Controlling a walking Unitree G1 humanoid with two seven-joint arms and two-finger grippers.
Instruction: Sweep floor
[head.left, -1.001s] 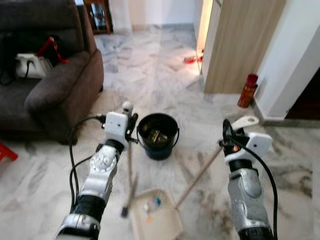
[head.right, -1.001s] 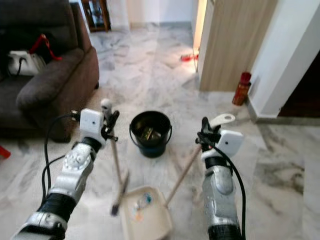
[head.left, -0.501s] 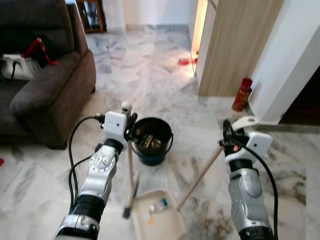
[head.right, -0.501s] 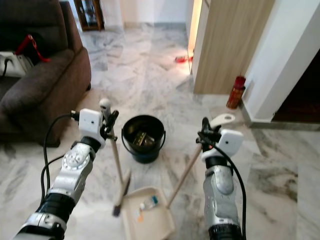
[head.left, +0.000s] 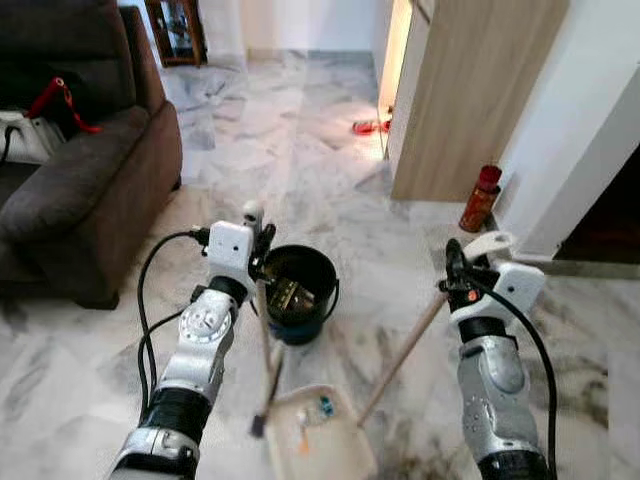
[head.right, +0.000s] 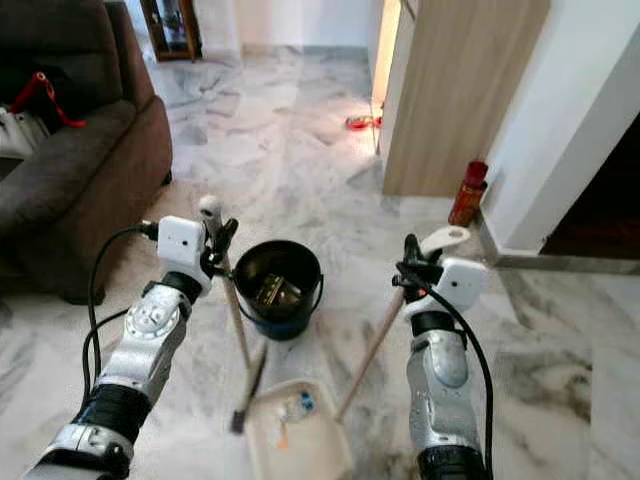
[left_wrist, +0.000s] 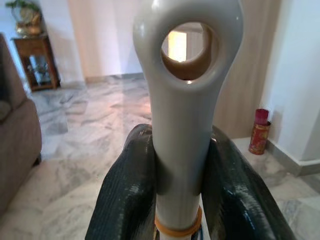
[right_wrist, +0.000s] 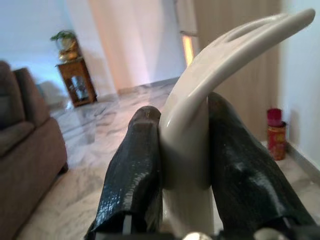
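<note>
My left gripper (head.left: 258, 252) is shut on the pale handle of a broom (head.left: 264, 345); its dark head (head.left: 262, 418) rests by the dustpan. In the left wrist view the handle's looped end (left_wrist: 186, 100) sits between both black fingers (left_wrist: 127, 195). My right gripper (head.left: 455, 272) is shut on the cream grip of the dustpan's long wooden handle (head.left: 400, 360). The beige dustpan (head.left: 320, 440) lies on the marble floor with a few bits of litter (head.left: 322, 408) in it. A black bucket (head.left: 296, 293) holding rubbish stands just beyond the pan, between my arms.
A dark brown sofa (head.left: 80, 190) stands at the left with a white item and red strap on it. A wooden door panel (head.left: 455, 100) and white wall are at the right, with a red can (head.left: 476, 198) at their foot. A red object (head.left: 365, 127) lies on the floor farther off.
The whole view has shifted as I move forward and rightward: sofa slid left, bucket and dustpan came nearer. Both grippers keep their holds on broom and dustpan handle.
</note>
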